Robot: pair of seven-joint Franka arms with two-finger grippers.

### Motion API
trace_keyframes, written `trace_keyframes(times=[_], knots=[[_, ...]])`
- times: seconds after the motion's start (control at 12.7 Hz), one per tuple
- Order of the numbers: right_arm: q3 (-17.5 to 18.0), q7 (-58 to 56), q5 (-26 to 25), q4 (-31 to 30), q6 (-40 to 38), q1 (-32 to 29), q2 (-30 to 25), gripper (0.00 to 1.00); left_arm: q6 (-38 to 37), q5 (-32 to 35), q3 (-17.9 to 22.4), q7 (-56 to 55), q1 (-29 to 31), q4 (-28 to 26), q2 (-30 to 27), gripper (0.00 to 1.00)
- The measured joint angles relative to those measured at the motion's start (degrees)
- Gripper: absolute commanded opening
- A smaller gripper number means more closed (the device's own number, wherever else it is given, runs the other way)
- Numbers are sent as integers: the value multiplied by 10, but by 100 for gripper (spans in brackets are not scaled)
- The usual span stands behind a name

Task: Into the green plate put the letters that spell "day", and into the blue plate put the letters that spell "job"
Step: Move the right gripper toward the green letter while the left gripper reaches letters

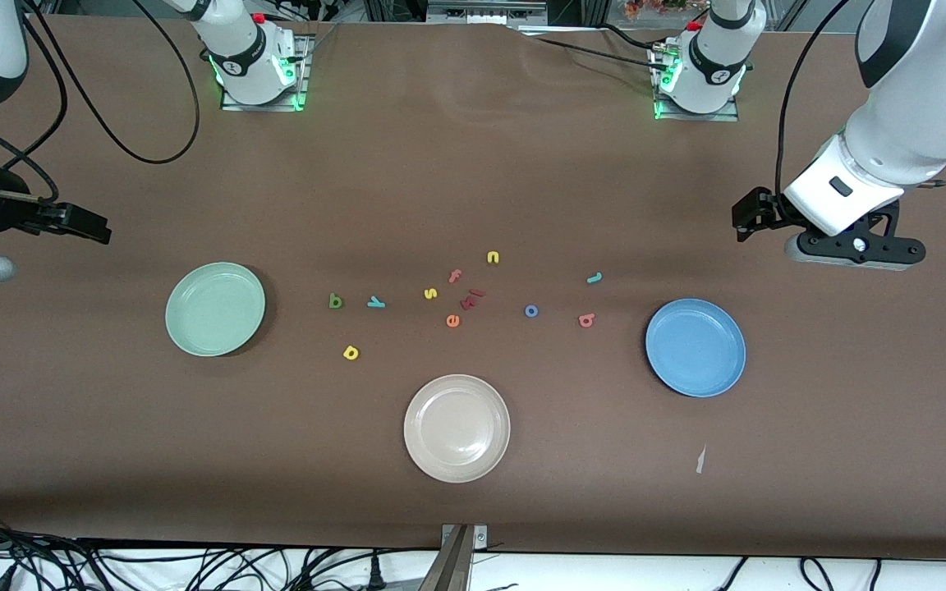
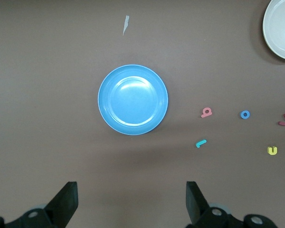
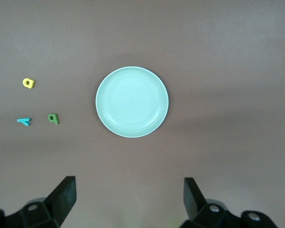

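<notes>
Left pincer (image 2: 130, 204): spread wide, holding nothing, touching nothing; it hangs over bare surface (image 1: 473, 164) at the left arm's end, the blue plate (image 1: 695, 347) lying nearer the front camera than the spot beneath it.
Right pincer (image 3: 128, 202): spread just as wide, empty, in the air over the right arm's end of the surface, above the brown top near the green plate (image 1: 215, 309).
Green plate: round, pale mint, shallow rim, nothing in it.
Blue plate: round, medium blue, shallow rim, nothing in it.
Yellow "a" (image 1: 351, 353): on the surface, at about 4 o'clock from the green plate in the front view.
Dark green "d" (image 1: 336, 302): at 3 o'clock from the green plate, with the teal "y" (image 1: 376, 303) just beside it.
Coral "b" (image 1: 586, 320): at about 9 o'clock from the blue plate, near it.
Blue "o" (image 1: 531, 310): a small ring, farther toward the middle than the "b".
Teal "j" (image 1: 594, 278): at 12 o'clock from the "b", lying flat.
Beige plate (image 1: 456, 428): nearest the front camera, at 6 o'clock from the letter cluster, empty.
</notes>
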Motion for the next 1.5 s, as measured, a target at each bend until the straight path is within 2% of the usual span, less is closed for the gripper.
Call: trace_keyframes(times=[0.24,0.47,0.63,1.11,1.34,1.5], knots=[[1,5,4,-1,10,35,28,100,0,0,0,0,0,0,0,100],[2,33,52,-3,46,64,67,100,0,0,0,0,0,0,0,100],[3,69,61,-10,85,87,91,100,0,0,0,0,0,0,0,100],[3,111,63,-141,279,142,111,100,-8,0,-1,1,-13,0,6,100],[6,123,64,-208,357,155,111,100,-6,0,-1,1,-36,2,39,100],[20,153,65,-245,415,159,111,100,-5,0,-2,1,-48,11,58,100]])
